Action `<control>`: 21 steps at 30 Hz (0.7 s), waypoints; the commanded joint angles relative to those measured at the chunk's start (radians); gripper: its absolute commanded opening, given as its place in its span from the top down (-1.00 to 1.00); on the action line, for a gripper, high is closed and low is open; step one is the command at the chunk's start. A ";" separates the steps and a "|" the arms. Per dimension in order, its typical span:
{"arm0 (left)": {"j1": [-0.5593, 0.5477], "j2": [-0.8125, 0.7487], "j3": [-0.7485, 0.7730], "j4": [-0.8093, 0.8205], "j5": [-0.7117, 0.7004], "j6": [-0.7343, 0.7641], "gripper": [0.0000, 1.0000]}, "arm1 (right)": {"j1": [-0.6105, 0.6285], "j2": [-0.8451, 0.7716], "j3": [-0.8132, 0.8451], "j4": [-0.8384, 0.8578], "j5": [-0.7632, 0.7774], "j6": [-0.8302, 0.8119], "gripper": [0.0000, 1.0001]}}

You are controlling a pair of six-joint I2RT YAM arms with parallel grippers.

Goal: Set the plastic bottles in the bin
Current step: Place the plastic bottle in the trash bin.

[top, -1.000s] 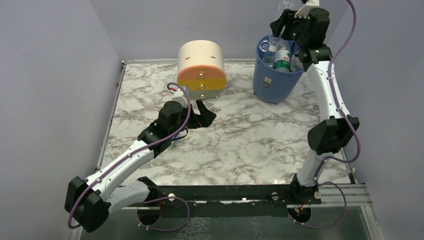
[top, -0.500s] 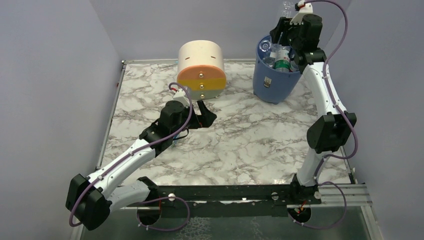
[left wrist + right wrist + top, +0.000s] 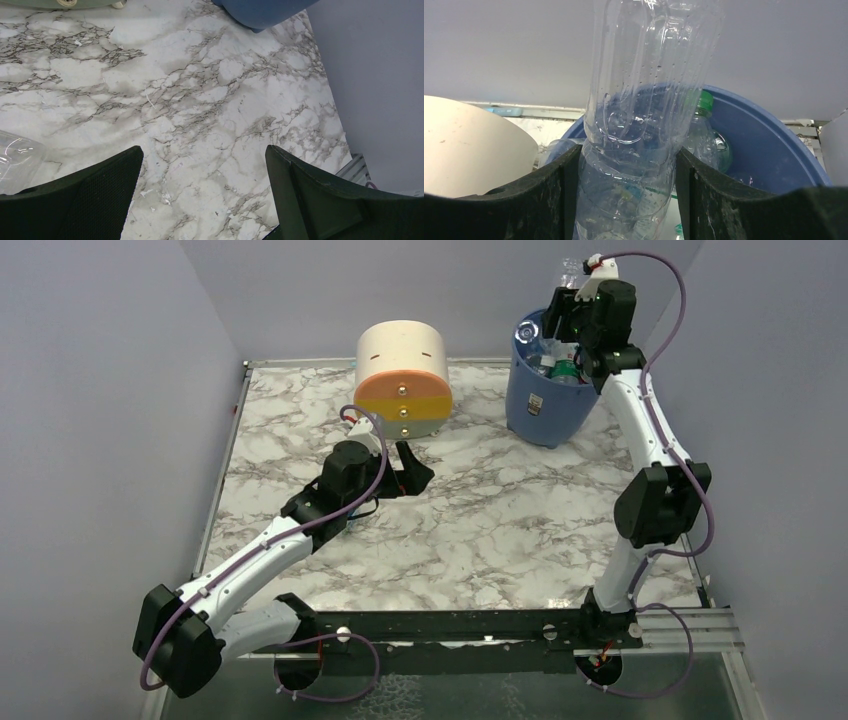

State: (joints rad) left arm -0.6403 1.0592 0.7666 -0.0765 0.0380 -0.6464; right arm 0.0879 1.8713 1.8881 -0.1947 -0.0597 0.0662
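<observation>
Clamping a clear bottle (image 3: pixel 644 75) between its fingers, the right gripper (image 3: pixel 626 162) is hovering over the blue bin (image 3: pixel 769 150), where other bottles (image 3: pixel 705 132) are lying. The left gripper (image 3: pixel 202 160) is hanging wide apart above the marble table (image 3: pixel 200 75).

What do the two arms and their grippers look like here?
The left arm and right arm have white tubular links and chunky black joint housings, with purple cables looping along them. The left gripper and right gripper each have two broad, matte black fingers. No markings show.
</observation>
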 commanded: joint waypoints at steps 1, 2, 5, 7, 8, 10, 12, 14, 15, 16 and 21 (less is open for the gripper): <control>0.007 0.005 0.020 0.029 0.026 0.005 -0.98 | -0.002 -0.054 -0.051 0.054 0.041 -0.032 -0.03; 0.007 0.005 0.021 0.029 0.026 0.005 -0.98 | -0.002 -0.063 -0.060 0.061 0.044 -0.034 -0.03; 0.007 0.008 0.020 0.033 0.028 0.005 -0.98 | -0.002 -0.075 -0.078 0.070 0.049 -0.037 -0.04; 0.007 0.007 0.022 0.032 0.029 0.004 -0.98 | -0.002 -0.080 -0.083 0.068 0.046 -0.037 -0.04; 0.007 0.007 0.020 0.034 0.030 0.003 -0.98 | -0.002 -0.083 -0.087 0.070 0.046 -0.037 -0.04; 0.006 0.006 0.016 0.035 0.030 0.001 -0.98 | -0.003 -0.092 -0.099 0.076 0.045 -0.034 -0.05; 0.007 0.007 0.016 0.038 0.031 -0.001 -0.98 | -0.002 -0.094 -0.098 0.077 0.040 -0.030 -0.06; 0.007 0.007 0.016 0.038 0.033 -0.001 -0.98 | -0.002 -0.093 -0.094 0.071 0.036 -0.027 -0.05; 0.007 0.006 0.016 0.038 0.033 -0.001 -0.98 | -0.002 -0.095 -0.097 0.072 0.034 -0.025 -0.05; 0.007 0.006 0.016 0.039 0.034 -0.001 -0.98 | -0.003 -0.098 -0.103 0.076 0.030 -0.022 -0.05; 0.007 0.003 0.016 0.039 0.031 0.001 -0.98 | -0.003 -0.105 -0.123 0.079 0.016 -0.016 -0.06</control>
State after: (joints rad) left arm -0.6403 1.0653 0.7666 -0.0681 0.0448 -0.6468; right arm 0.0879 1.8084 1.7817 -0.1432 -0.0494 0.0509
